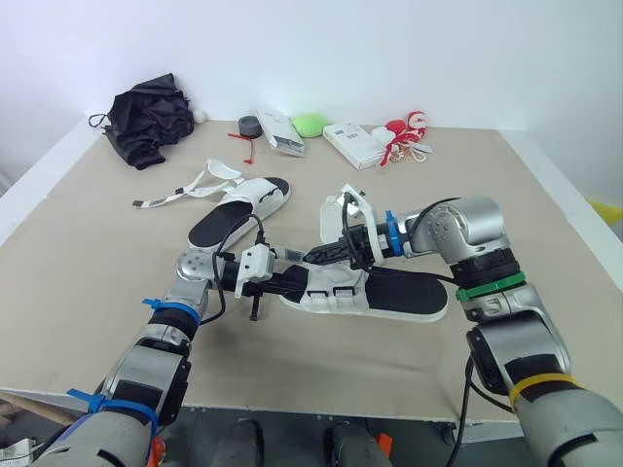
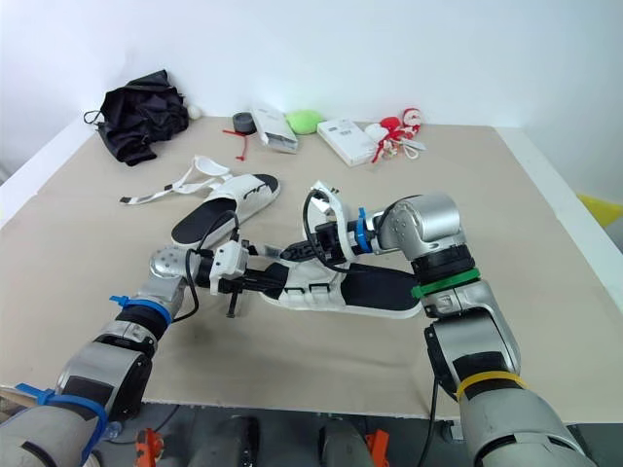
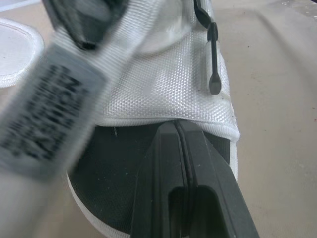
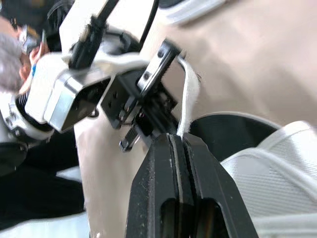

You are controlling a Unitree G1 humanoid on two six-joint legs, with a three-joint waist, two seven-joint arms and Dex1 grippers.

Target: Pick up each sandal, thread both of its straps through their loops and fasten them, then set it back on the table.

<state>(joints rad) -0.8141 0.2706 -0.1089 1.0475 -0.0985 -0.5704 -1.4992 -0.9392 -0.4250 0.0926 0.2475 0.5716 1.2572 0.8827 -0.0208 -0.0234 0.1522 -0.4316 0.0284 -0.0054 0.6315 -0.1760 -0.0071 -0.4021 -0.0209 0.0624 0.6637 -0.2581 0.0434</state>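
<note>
A white sandal with a black footbed (image 1: 389, 290) lies on the table in front of me. My left gripper (image 1: 295, 283) is at its toe end, fingers (image 3: 178, 163) shut with their tips pinching the hem of the white mesh upper (image 3: 163, 84). My right gripper (image 1: 313, 259) reaches in from the right over the same sandal, shut on a thin white strap (image 4: 188, 96) that sticks out past its fingertips. The second sandal (image 1: 238, 209) lies further back on the left, its straps (image 1: 185, 193) loose and spread on the table.
Along the table's far edge lie a black bundle of cloth (image 1: 146, 122), a grey tape roll (image 1: 250, 126), two white boxes (image 1: 282, 131) (image 1: 352, 144), a green object (image 1: 310, 124) and a red-and-white toy (image 1: 404, 136). The front edge (image 1: 321, 401) is close to me.
</note>
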